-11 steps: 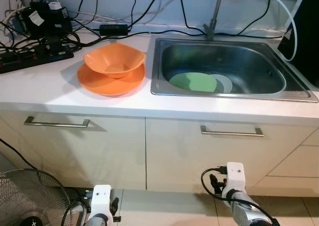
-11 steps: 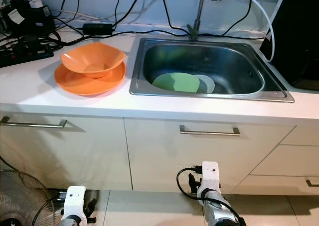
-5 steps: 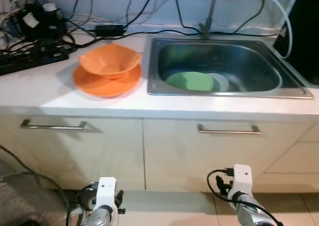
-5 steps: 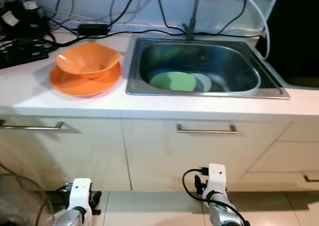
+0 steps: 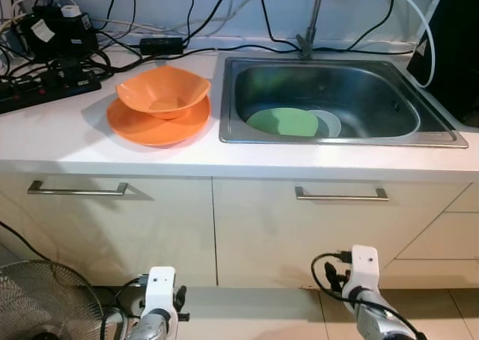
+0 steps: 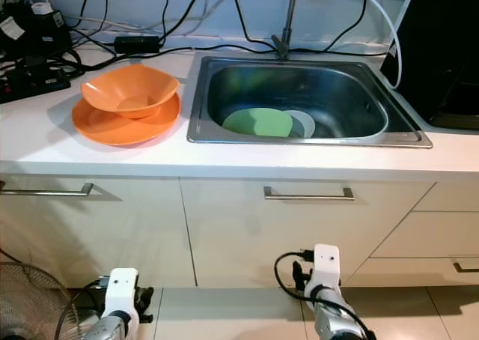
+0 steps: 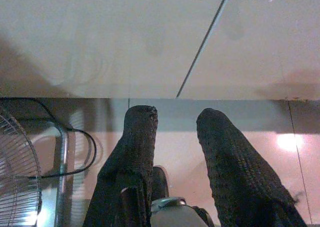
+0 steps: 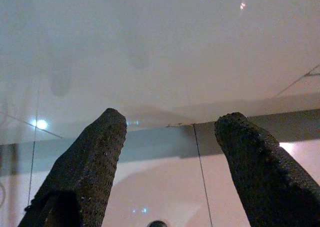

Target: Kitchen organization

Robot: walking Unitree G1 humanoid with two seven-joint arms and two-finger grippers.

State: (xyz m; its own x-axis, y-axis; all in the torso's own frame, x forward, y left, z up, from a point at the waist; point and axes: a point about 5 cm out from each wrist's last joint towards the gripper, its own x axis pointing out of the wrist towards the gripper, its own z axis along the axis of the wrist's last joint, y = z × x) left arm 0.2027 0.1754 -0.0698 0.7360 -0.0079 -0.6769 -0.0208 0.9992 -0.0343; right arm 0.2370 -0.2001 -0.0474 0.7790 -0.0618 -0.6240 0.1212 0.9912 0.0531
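Your left gripper (image 7: 175, 132) and right gripper (image 8: 170, 132) hang released. Reach slowly for the round green plate (image 5: 283, 121) inside the shiny steel sink (image 5: 426, 134).

Silver arms, white wrist housings, black cables, textured black jaws

A home kitchen is shown. A steel sink (image 5: 337, 134) with a tap (image 5: 314, 14) is set into a white countertop (image 5: 67, 141), above cream cabinets (image 5: 150, 228) with bar handles (image 5: 340, 195). An orange bowl (image 5: 161, 93) is stacked on an orange plate (image 5: 153, 126) left of the sink, and a green plate (image 5: 283, 122) lies in the basin. Cables and a power strip (image 5: 45, 89) are seen at the far left, a fan (image 5: 45, 299) on the tiled floor (image 5: 247, 314).
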